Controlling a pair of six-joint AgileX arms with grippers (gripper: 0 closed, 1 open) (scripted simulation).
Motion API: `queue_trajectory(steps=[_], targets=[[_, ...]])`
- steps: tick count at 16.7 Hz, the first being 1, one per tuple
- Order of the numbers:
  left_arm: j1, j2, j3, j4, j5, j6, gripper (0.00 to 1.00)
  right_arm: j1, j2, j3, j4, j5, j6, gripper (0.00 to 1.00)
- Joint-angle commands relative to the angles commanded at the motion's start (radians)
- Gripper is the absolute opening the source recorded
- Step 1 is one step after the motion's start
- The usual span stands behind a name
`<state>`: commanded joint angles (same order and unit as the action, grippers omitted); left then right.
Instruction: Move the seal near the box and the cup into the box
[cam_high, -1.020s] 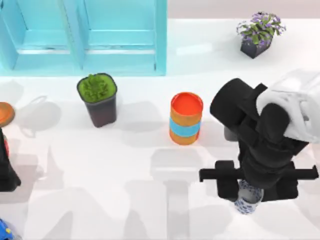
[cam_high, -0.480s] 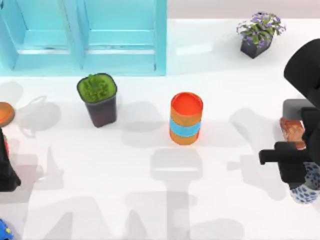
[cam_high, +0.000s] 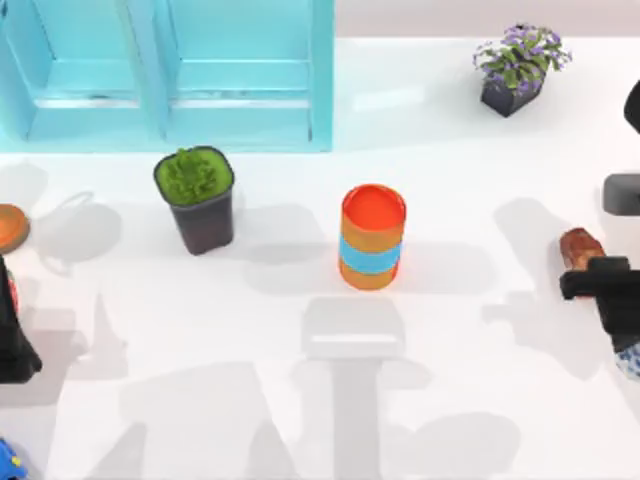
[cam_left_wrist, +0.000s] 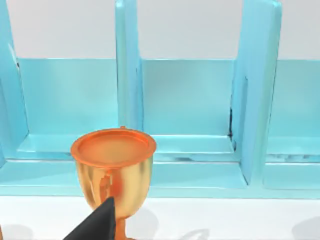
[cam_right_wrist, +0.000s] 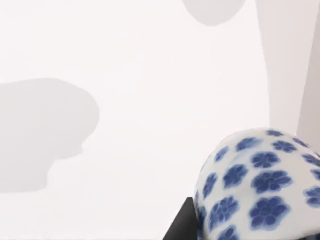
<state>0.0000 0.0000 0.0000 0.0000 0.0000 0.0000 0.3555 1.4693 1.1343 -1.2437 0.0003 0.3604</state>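
Observation:
The white cup with blue flowers hangs at the table's right edge with my right gripper shut on it. In the right wrist view the cup fills the near corner above bare white table. The reddish-brown seal stands on the table just behind and left of that gripper, apart from it. The turquoise box with open compartments lies at the back left, far from both. My left arm is parked at the left edge, and its wrist view faces the box.
A gold-orange goblet stands by the left arm, close in the left wrist view. A dark pot with a green plant and an orange cylinder with a blue band stand mid-table. A purple-flowered pot is back right.
My right arm has carried the cup from the front middle-right out to the table's right edge, uncovering the seal. The left arm has not moved.

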Motion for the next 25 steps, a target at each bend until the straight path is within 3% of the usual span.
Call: queue_trajectory(steps=[9,13,19,25], targets=[[0.000,0.000,0.000,0.000,0.000,0.000,1.00,-0.701,0.035,0.029,0.023,0.000,-0.697,0.00],[0.000,0.000,0.000,0.000,0.000,0.000,1.00,-0.911,0.037,0.008,0.050,-0.001,-0.906,0.00],[0.000,0.000,0.000,0.000,0.000,0.000,1.00,-0.958,0.037,-0.002,0.060,-0.002,-0.953,0.00],[0.000,0.000,0.000,0.000,0.000,0.000,1.00,-0.980,0.059,0.009,0.149,-0.018,-0.884,0.00]])
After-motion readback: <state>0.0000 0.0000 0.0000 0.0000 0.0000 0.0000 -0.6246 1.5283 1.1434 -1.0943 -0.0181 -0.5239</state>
